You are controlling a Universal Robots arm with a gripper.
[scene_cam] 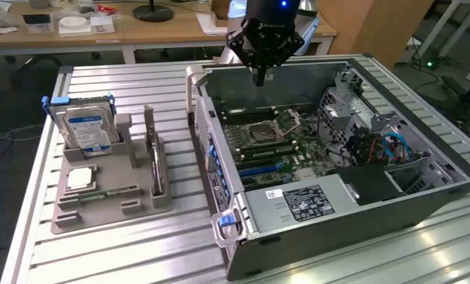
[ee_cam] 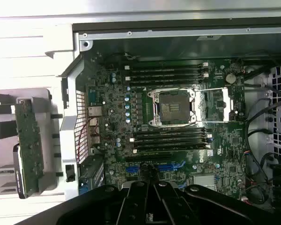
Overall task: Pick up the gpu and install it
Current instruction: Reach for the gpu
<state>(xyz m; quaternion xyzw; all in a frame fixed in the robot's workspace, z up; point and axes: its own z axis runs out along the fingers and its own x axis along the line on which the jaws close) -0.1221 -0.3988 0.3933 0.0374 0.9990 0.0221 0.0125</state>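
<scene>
- Gripper [scene_cam: 258,80] is hanging over the open computer case [scene_cam: 377,219], at about twelve o'clock of the motherboard [scene_cam: 274,142] in the exterior view. Its fingers are pressing together and are gripping nothing.
- Gpu [scene_cam: 154,163] is standing on edge in the grey parts holder [scene_cam: 100,207], at about nine o'clock of the case in the exterior view. It is well apart from the gripper, with its pale bracket end pointing up.
- Hard drive [scene_cam: 89,133] with the blue label is standing in the same holder, at about ten o'clock of the gpu.
- Risk, strike: shut fingers arriving at the card would likely be pressing on its top edge instead of straddling it. The cause would be an approach made without parting them.
- Risk, wrong part: the hard drive is sitting near the gpu, so a sideways error could be putting the fingers on the drive.
- Risk, tilt: the card looks thin and tall, so an off-centre grip would probably be twisting it and binding it in the holder.
- Risk, collision: the case's side wall is standing between holder and motherboard, so a low carry could be clipping it.
</scene>
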